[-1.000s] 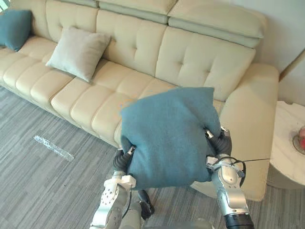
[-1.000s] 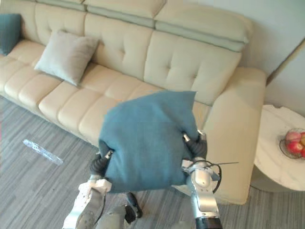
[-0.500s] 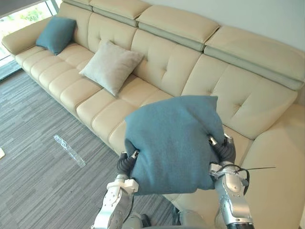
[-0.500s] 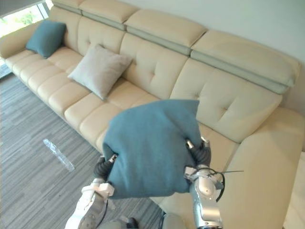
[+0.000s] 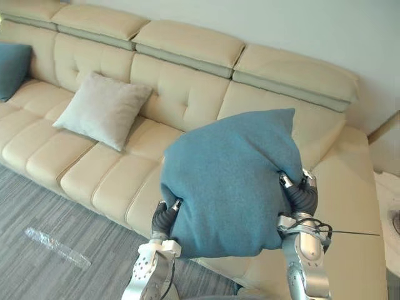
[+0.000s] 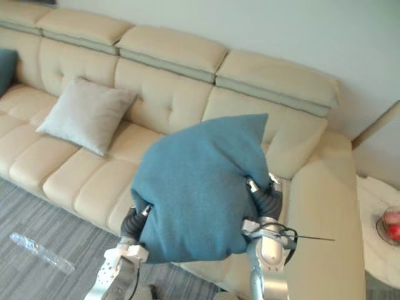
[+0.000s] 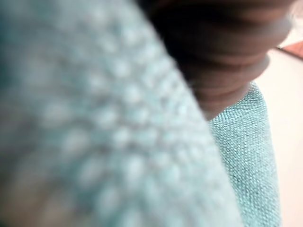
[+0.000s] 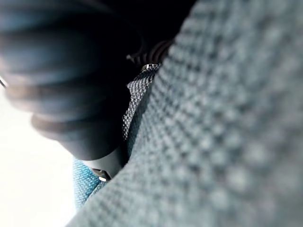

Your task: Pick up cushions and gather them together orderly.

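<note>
- Currently mid-carry: large teal woven-fabric cushion (image 5: 231, 181) raised in front of the long cream leather sofa (image 5: 187, 87), pressed between left hand (image 5: 164, 215) and right hand (image 5: 301, 197).
- Both hands grip it, wrist views buried in fabric.
- Next, likely: lower it onto the seat toward the sofa's right end.
- Off the sofa's right end, small dish (image 6: 379, 230) holding red fruit (image 6: 392, 220).

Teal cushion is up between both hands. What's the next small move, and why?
Probably lower it onto the seat toward the sofa's right end: the teal cushion hangs above the seat between left hand and right hand, well apart from the grey cushion.
</note>
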{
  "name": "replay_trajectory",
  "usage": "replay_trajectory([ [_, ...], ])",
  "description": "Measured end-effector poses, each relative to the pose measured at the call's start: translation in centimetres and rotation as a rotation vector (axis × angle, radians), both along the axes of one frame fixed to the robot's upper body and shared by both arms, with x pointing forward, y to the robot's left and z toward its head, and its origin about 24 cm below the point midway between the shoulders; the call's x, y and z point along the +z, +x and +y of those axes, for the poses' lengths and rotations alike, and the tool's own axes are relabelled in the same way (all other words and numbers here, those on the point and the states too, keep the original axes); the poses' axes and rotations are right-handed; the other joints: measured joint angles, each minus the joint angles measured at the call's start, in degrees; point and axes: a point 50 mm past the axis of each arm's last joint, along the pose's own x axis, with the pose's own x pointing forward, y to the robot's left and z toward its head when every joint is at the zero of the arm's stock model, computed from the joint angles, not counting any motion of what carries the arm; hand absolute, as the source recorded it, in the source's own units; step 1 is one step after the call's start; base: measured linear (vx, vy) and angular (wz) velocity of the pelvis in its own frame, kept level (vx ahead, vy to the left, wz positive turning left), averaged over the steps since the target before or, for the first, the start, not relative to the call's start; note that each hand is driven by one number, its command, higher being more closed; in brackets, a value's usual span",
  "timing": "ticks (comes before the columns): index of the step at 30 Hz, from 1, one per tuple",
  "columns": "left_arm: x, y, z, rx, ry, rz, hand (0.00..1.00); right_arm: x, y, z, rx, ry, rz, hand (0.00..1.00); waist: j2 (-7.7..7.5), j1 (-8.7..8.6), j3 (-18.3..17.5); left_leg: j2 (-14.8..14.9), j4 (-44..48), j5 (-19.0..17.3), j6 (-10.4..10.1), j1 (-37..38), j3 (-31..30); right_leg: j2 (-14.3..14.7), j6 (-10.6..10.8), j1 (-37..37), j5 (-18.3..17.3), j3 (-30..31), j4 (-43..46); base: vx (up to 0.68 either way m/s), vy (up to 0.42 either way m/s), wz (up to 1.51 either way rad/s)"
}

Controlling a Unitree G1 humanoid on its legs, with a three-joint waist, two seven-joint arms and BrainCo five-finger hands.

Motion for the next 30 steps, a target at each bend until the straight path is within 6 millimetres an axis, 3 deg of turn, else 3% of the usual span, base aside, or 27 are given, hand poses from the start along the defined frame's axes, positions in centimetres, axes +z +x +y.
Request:
replay_trajectory([
  [3,-0.2,0.0,-0.1,-0.004,0.004,0.008,1.00,-0.9,0.0,-0.2,-0.008,0.002,0.036,1.00,0.04,-0.43,0.2,-0.9,-0.2,-0.6,0.4,0.9,2.2,-0.5,-0.4,-5.9,0.3,-1.1,6.8,0.00,0.117,-0.67],
  [5,-0.8,-0.2,0.1,0.010,0.015,0.041,1.00,-2.6,0.6,-0.1,-0.001,0.007,0.110,1.00,0.30,-0.57,0.7,-0.7,-1.8,-0.6,0.4,3.9,5.2,-1.7,-2.6,-7.5,1.1,-9.8,9.0,-0.01,0.062,-0.98],
  [7,-1.2,-0.3,0.3,0.014,0.023,0.060,1.00,-3.7,0.8,-0.1,0.003,0.008,0.157,1.00,0.55,-0.64,0.8,-1.3,-2.8,-0.6,0.4,5.0,5.4,-2.2,-3.6,-7.8,1.5,-14.6,8.7,-0.01,0.016,-0.75],
  [10,-1.3,-0.2,0.2,0.008,0.024,0.071,1.00,-4.9,0.8,-0.8,0.005,-0.024,0.225,1.00,1.50,-2.26,1.3,-1.5,-4.7,0.3,0.1,4.8,4.4,-1.5,-5.2,-7.1,2.2,-15.9,5.7,0.00,-0.042,-0.10],
  [13,-1.4,-0.3,0.1,0.005,0.018,0.081,1.00,-4.9,0.6,-1.0,0.005,-0.032,0.229,1.00,3.15,-2.04,2.4,1.6,-4.3,0.2,-1.4,6.3,4.5,0.5,-6.4,-5.3,1.1,-17.6,5.8,0.05,-0.130,-0.05],
  [15,-1.4,-0.7,-0.1,0.005,0.001,0.080,1.00,-3.8,-0.2,-1.0,0.001,-0.039,0.192,1.00,4.44,-0.77,2.9,4.6,5.6,0.9,-2.8,4.4,0.7,2.2,-7.0,-3.3,-1.5,-17.3,7.0,0.08,-0.143,-0.15],
  [18,-0.7,-1.2,-0.1,0.012,-0.021,0.058,1.00,-2.3,-0.4,-0.8,0.007,-0.042,0.125,1.00,4.91,-0.15,2.3,6.2,14.1,4.4,-1.7,-0.4,-3.7,3.4,-7.4,-3.2,-2.6,-15.8,6.8,0.10,-0.118,-0.26],
  [19,-0.3,-1.1,-0.2,0.010,-0.028,0.037,1.00,-1.5,-0.2,-0.7,0.009,-0.046,0.091,1.00,4.11,0.33,2.3,5.8,10.8,1.7,0.4,-1.4,-5.1,3.4,-7.7,-3.2,-2.3,-14.8,5.5,0.06,-0.024,-0.24],
  [21,-0.1,-0.9,-0.2,0.006,-0.028,0.026,1.00,-1.3,-0.2,-0.7,0.009,-0.047,0.076,1.00,4.30,0.16,2.1,3.9,0.8,0.9,1.1,-0.7,-8.3,3.4,-8.0,-3.3,-1.9,-14.2,4.5,0.08,0.028,-0.25],
  [22,-0.1,-0.9,-0.3,0.005,-0.027,0.028,1.00,-1.5,-0.2,-0.8,0.007,-0.048,0.086,1.00,4.57,0.16,1.9,2.2,-6.8,2.1,0.4,0.4,-11.3,3.6,-7.4,-3.3,-0.9,-13.7,3.5,0.10,0.111,-0.31],
  [23,-0.3,-1.0,-0.3,0.003,-0.025,0.035,1.00,-1.8,-0.1,-0.8,0.007,-0.049,0.096,1.00,4.89,0.21,1.5,1.4,-9.1,5.1,-1.6,1.5,-12.5,3.7,-6.8,-3.2,-0.5,-13.2,2.7,0.09,0.127,-0.50],
  [24,-0.8,-1.1,-0.1,-0.001,-0.011,0.056,1.00,-2.6,0.0,-0.8,0.007,-0.042,0.132,1.00,4.19,0.44,0.8,0.2,-11.9,7.2,-3.3,3.1,-11.9,3.7,-5.7,-2.7,1.1,-11.9,0.1,0.17,0.175,-0.41],
  [26,-1.2,-1.3,-0.2,-0.011,-0.004,0.074,1.00,-3.0,-0.1,-0.8,0.007,-0.040,0.154,1.00,3.27,0.00,0.7,-1.3,-13.0,7.5,-2.8,3.7,-10.6,2.8,-4.3,-0.9,4.9,-11.3,-4.9,0.16,0.172,-0.32],
  [30,-1.6,-1.5,-0.2,-0.024,0.009,0.091,1.00,-3.9,0.0,-0.9,0.006,-0.039,0.193,1.00,2.23,-0.63,0.1,-4.2,-16.0,7.8,-2.2,5.9,-9.4,1.1,-3.1,0.9,7.5,-8.8,-9.8,0.09,0.121,-0.20],
])
